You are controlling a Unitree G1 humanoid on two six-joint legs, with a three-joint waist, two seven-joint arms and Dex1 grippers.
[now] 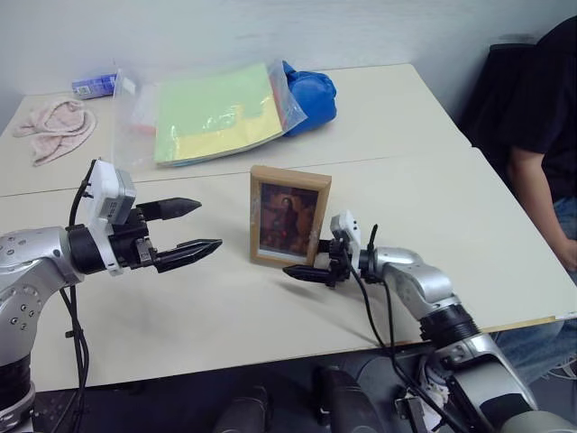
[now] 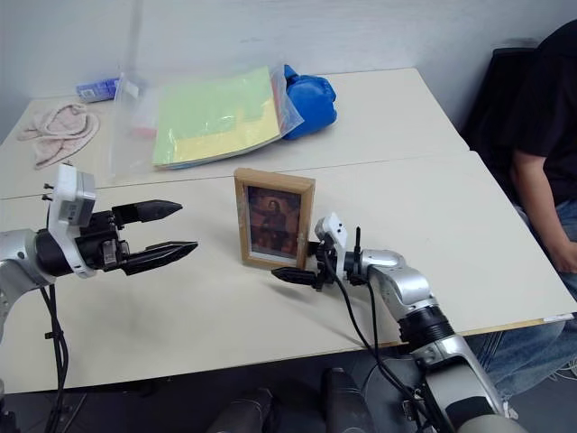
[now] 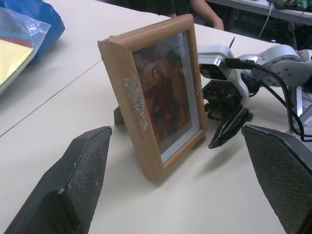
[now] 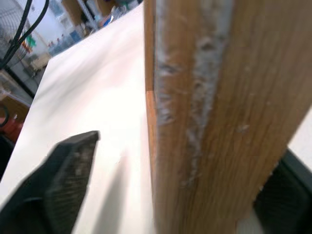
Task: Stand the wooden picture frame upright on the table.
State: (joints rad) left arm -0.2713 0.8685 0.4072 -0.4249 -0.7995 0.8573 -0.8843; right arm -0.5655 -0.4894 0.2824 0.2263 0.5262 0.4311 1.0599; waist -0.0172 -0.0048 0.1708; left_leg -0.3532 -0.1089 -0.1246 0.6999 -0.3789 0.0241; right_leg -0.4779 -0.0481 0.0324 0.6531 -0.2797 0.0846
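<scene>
Left eye view shows the wooden picture frame (image 1: 289,215) upright mid-surface (image 1: 451,216), light, stiff, glass-fronted and tippable, best held by its side rails, between released left claw (image 1: 185,230) and released right claw (image 1: 308,265).

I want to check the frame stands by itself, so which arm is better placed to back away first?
The right. Its gripper sits at the wooden picture frame's lower corner, fingers apart around its edge, so it must clear first. The left gripper hangs open, well off to the side, touching nothing on the table.
</scene>
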